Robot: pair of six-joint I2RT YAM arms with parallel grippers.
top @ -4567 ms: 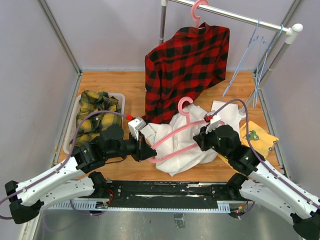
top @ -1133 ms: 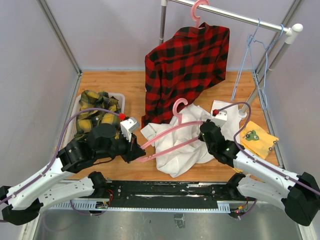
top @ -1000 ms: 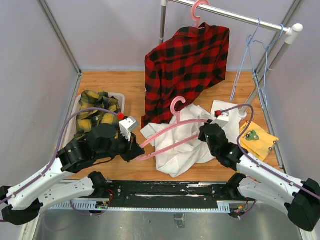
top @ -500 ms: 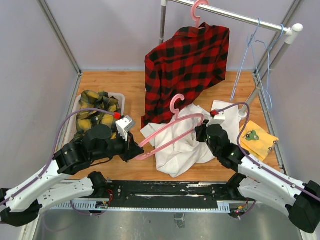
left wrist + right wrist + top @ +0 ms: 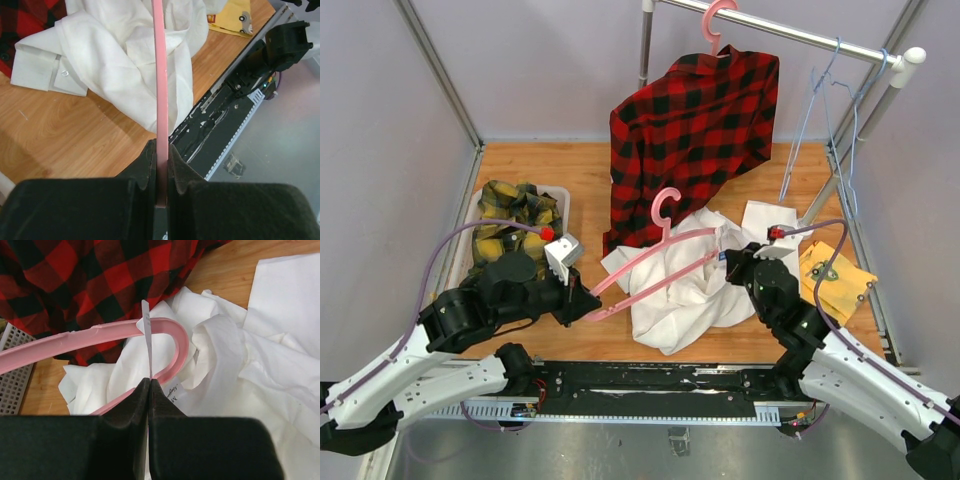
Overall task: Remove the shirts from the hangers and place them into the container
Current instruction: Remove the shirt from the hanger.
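My left fingers point(image 5: 584, 301) are clenched on one end of the pink hanger point(image 5: 161, 75), which slants up over the white shirt point(image 5: 685, 300) with its hook raised. That shirt lies crumpled on the wooden surface point(image 5: 560, 165) between my two arms, with the hanger's far end in the air above it. My right fingers point(image 5: 149, 390) are pinched shut on a thin white tag, just beside the hanger's curved end. The white basket point(image 5: 560, 192) sits at the left and holds the yellow-and-green plaid shirt point(image 5: 510, 225). Behind, the red-and-black plaid shirt point(image 5: 690, 130) hangs from a second pink hanger point(image 5: 718, 25) on the rail point(image 5: 800, 35), near two empty blue wire hangers point(image 5: 815, 120).
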